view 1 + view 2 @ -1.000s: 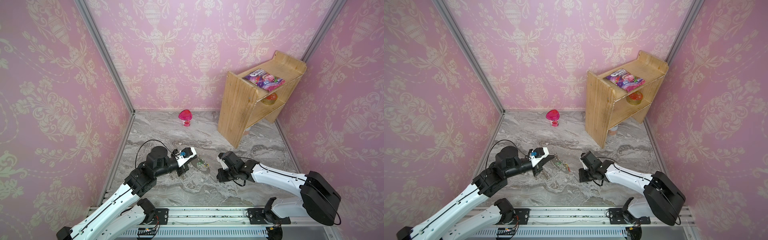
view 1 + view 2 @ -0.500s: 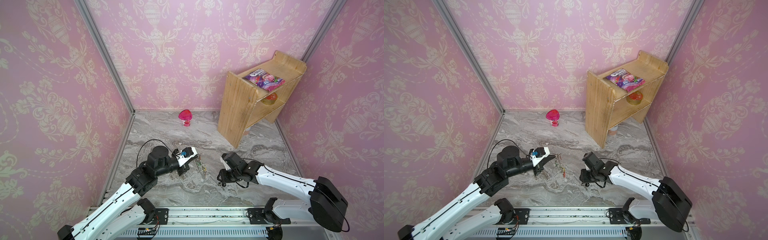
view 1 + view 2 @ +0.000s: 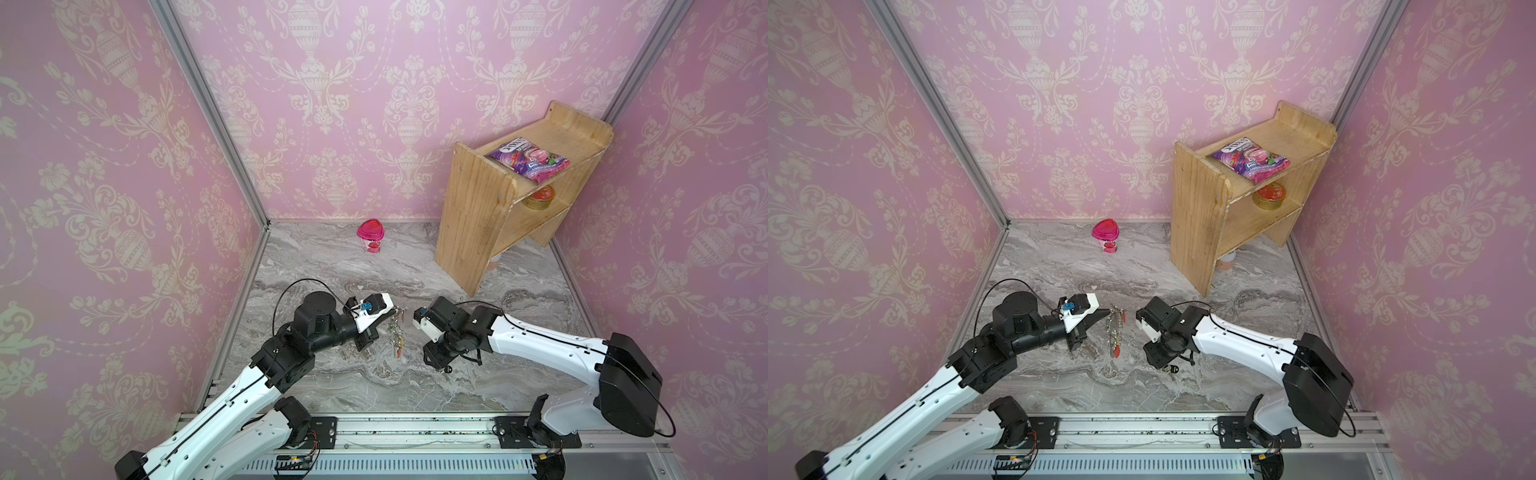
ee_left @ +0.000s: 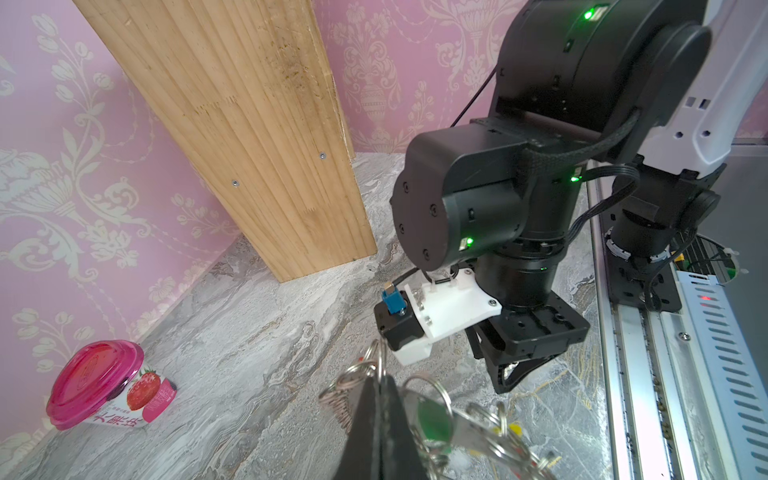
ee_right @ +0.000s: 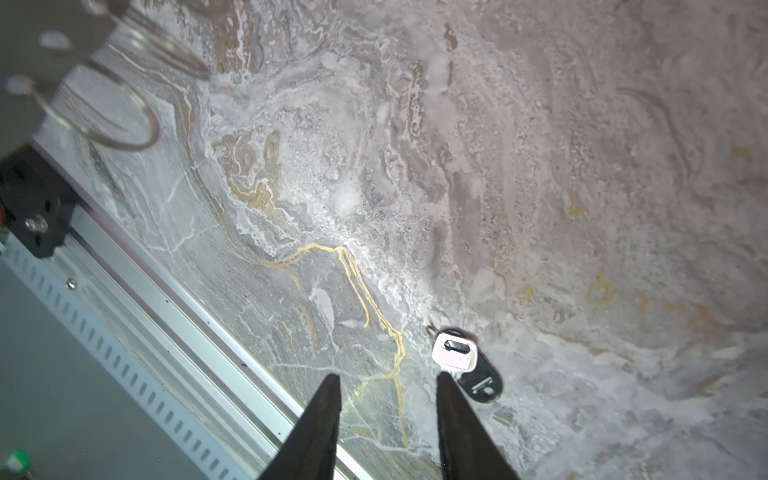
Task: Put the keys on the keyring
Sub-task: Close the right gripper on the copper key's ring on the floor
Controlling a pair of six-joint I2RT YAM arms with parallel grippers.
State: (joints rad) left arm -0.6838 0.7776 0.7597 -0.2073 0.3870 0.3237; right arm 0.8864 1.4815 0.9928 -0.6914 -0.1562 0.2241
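The keyring hangs edge-on from my left gripper, which is shut on its top; rings and green, yellow and red tags dangle below the tips. In both top views it hangs above the marble between the two arms. My right gripper points down at the table, open and empty. The keys, a silver key on a black tag, lie flat on the marble just past one fingertip, outside the gap. In a top view they show under the right gripper.
A wooden shelf stands at the back right with a snack bag on top and a tin inside. A pink-lidded cup sits by the back wall. The metal rail runs along the front edge.
My right gripper has opened. The keyring, turned another way a second ago, still hangs straight down from the left gripper.
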